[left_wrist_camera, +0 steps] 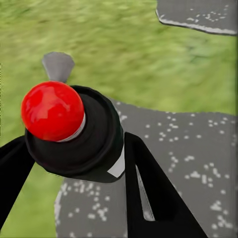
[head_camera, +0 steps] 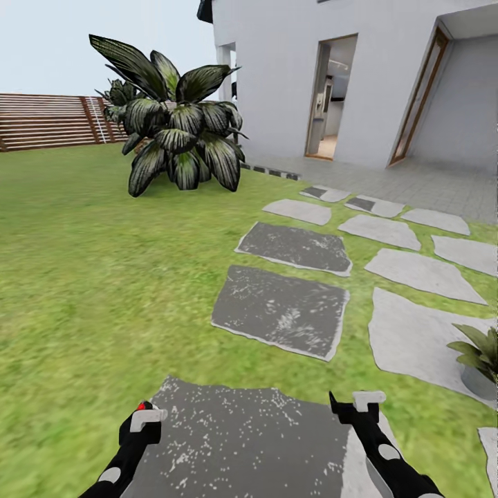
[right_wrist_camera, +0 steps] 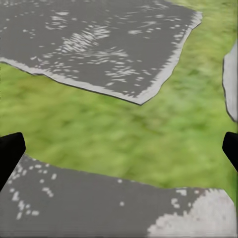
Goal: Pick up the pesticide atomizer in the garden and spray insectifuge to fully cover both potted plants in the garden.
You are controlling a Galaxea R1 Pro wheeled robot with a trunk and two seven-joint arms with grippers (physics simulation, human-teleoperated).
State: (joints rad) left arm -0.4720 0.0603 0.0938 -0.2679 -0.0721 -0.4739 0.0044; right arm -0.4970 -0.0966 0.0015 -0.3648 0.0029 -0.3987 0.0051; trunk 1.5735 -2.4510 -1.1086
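Observation:
My left gripper (head_camera: 140, 417) is low at the front left, shut on the pesticide atomizer (left_wrist_camera: 74, 136). In the left wrist view the atomizer shows end-on as a dark round body with a red knob, a white strip on its side and a grey tip beyond it, held between the black fingers (left_wrist_camera: 153, 198). In the head view only its red top (head_camera: 143, 406) peeks out. One potted plant (head_camera: 478, 354), a low green rosette in a grey pot, stands at the right edge on a pale stone. My right gripper (head_camera: 356, 404) is open and holds nothing, its fingertips spread wide over grass and stone.
Dark and pale stepping stones (head_camera: 283, 311) lead across the lawn (head_camera: 90, 277) to a paved strip by the white house (head_camera: 290, 76). A big dark leafy bush (head_camera: 176, 131) stands far left of the path, with a brown slatted fence (head_camera: 41, 121) behind it.

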